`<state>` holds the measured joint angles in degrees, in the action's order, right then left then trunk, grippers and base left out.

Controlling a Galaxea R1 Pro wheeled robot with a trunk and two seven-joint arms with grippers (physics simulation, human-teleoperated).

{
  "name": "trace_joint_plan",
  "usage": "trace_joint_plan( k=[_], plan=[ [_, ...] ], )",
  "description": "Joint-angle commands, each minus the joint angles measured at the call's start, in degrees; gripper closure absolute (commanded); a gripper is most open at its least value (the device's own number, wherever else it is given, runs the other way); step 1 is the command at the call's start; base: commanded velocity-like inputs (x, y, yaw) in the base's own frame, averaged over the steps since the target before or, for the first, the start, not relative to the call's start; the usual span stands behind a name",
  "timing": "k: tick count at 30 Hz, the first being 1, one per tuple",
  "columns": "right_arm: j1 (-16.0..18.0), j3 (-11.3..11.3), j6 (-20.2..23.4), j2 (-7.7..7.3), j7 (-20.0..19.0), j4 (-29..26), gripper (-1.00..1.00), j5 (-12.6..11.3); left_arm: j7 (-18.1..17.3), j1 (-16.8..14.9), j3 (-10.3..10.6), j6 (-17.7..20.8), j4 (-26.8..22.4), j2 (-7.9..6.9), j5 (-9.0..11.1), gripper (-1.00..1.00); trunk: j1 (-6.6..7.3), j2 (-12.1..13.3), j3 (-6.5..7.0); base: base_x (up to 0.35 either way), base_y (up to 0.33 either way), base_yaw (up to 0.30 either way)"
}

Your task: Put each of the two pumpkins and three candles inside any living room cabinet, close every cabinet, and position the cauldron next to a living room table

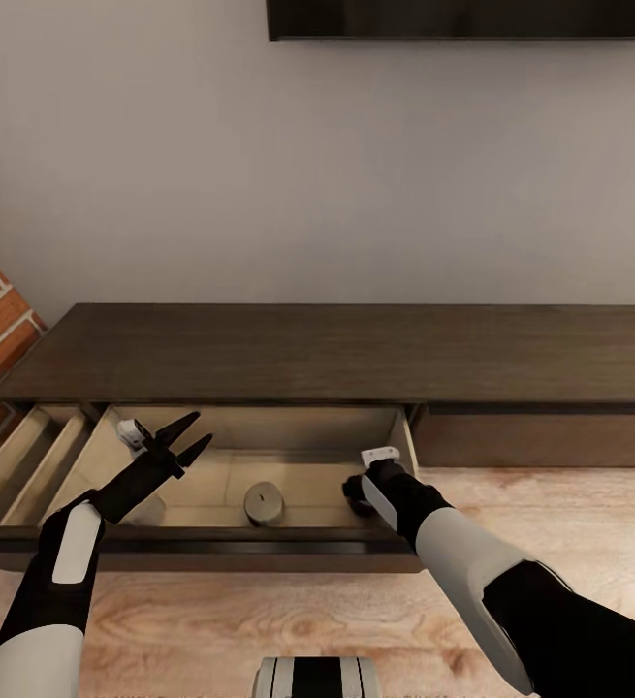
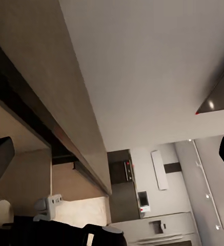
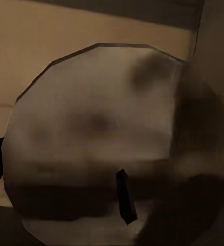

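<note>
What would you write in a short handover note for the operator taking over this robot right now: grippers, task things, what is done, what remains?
Left gripper: open, empty, raised over the left part of the open drawer.
Right gripper: down inside the drawer at its right end, close on a candle; whether it is gripped cannot be told.
Another candle stands upright mid-drawer in the cabinet.
Done: at least one candle is in the drawer.
Left: confirm the right gripper's candle is released, fetch the remaining items, close the drawer, place the cauldron by the table.
</note>
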<state>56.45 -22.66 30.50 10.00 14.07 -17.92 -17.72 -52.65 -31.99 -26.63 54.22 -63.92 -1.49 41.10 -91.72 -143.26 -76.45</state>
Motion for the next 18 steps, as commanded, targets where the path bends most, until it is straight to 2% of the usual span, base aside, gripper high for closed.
trace_joint_plan(
  k=[1, 4, 7, 13, 18],
  plan=[
    [0.0, 0.0, -0.1, 0.0, -0.3, 0.0, 1.0, 0.1, 0.0, 0.0, 0.0, 0.0, 0.0, 0.0, 0.0, -1.0, -0.02, 0.0, -0.23, 0.0, 0.0, 0.0],
    [0.0, -0.1, -2.4, 0.0, -0.5, 0.1, 1.0, 0.1, -0.1, 0.0, 0.0, 0.1, 0.1, 0.0, 0.0, -1.0, -0.05, 0.0, -0.45, 0.0, 0.0, 0.0],
    [0.0, -0.1, -2.3, 0.0, -0.2, 0.1, 1.0, 0.0, -0.1, 0.0, -0.1, 0.1, 0.4, 0.0, 0.1, -1.0, -0.05, 0.0, -0.45, 0.063, 0.0, 0.0],
    [0.0, 0.0, -2.1, 0.0, -0.2, 0.6, 1.0, -0.2, -0.1, 0.0, -0.1, 0.1, 0.5, 0.0, 0.1, -1.0, -0.05, 0.0, -0.45, 0.247, 0.0, 0.0],
    [0.0, 0.0, -2.0, 0.0, -0.2, 0.4, 1.0, -0.1, -0.1, 0.0, -0.1, 0.1, 0.5, 0.0, 0.1, -1.0, -0.05, 0.0, -0.45, 0.043, 0.0, 0.0]
  ],
)
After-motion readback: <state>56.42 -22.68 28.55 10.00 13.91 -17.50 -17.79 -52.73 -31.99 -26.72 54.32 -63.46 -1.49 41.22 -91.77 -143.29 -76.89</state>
